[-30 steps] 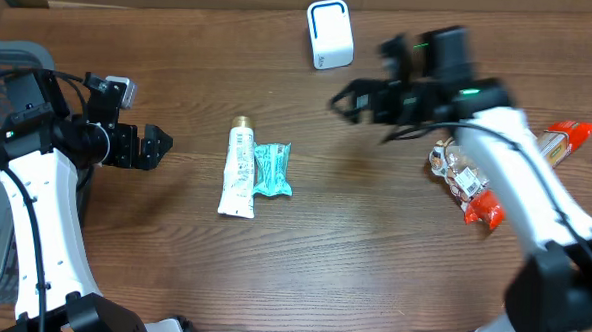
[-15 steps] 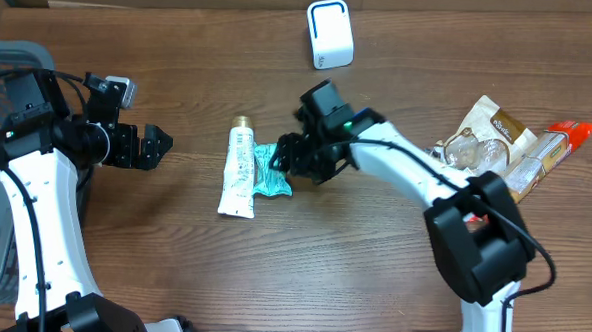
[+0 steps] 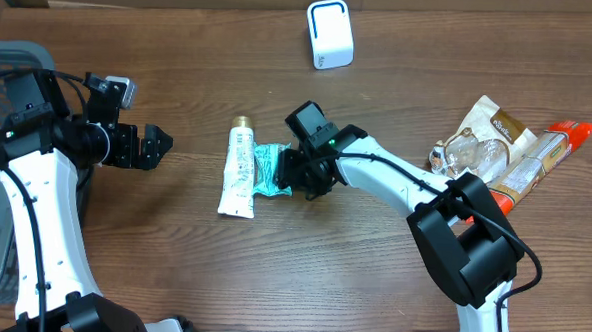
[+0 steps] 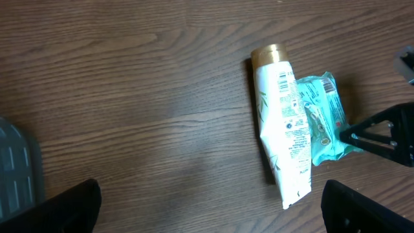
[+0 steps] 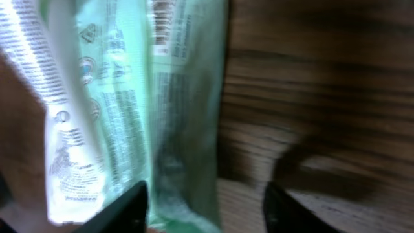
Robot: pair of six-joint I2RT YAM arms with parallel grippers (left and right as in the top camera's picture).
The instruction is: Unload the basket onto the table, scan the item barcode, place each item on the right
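Now the right arm reaches across the middle of the bench, whereas a second ago it hung blurred up near the white scanner and over the snack bags, which lie uncovered at the right edge. Half a second ago its right gripper had already arrived at the teal packet; since then it has edged a little further onto the packet's right side. The packet itself has not shifted and lies flat, touching the white tube just to its left. In the right wrist view the fingers stand apart with the packet's edge between them, and a strip of bare wood shows beside the other finger, so the jaws are not pinched on it. The left gripper stays where it was, spread wide over bare wood well left of the tube, next to the grey basket. From overhead the right gripper covers the packet's right edge. In the right wrist view the packet's print is blurred and cut off at the top and left, so no barcode can be read. In the left wrist view the tube and packet lie whole, but only a dark tip of the right gripper shows at the frame's right edge.
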